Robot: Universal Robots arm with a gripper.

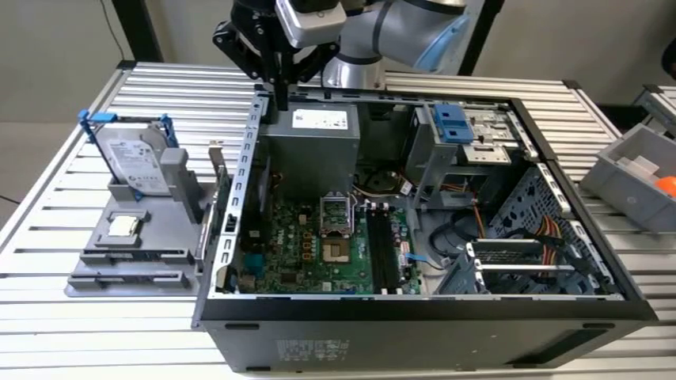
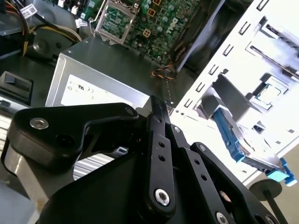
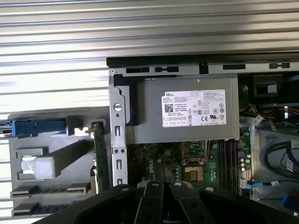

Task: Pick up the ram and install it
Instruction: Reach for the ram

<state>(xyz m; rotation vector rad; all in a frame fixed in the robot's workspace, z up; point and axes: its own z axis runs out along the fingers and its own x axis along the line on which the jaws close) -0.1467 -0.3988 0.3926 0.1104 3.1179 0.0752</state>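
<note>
The ram's places are the two long dark slots at the front of the grey holder (image 1: pixel 127 261), just outside the open computer case's wall on the exterior view's left. They also show in the first wrist view (image 3: pixel 99 156). My gripper (image 1: pixel 281 101) hangs above the case's back corner on that same side, over the silver power supply (image 1: pixel 306 142), some way behind those slots. Its black fingers (image 2: pixel 159 116) lie together with nothing between them. The black memory slots (image 1: pixel 382 249) on the green motherboard (image 1: pixel 301 249) stand bare.
The holder also carries a silver hard drive (image 1: pixel 138 162) in a blue-handled frame and a small square processor chip (image 1: pixel 123 226). Cables and a drive cage (image 1: pixel 465 131) crowd the case's far side. A grey bin (image 1: pixel 639 178) sits at the exterior view's right on the slatted table (image 1: pixel 63 158).
</note>
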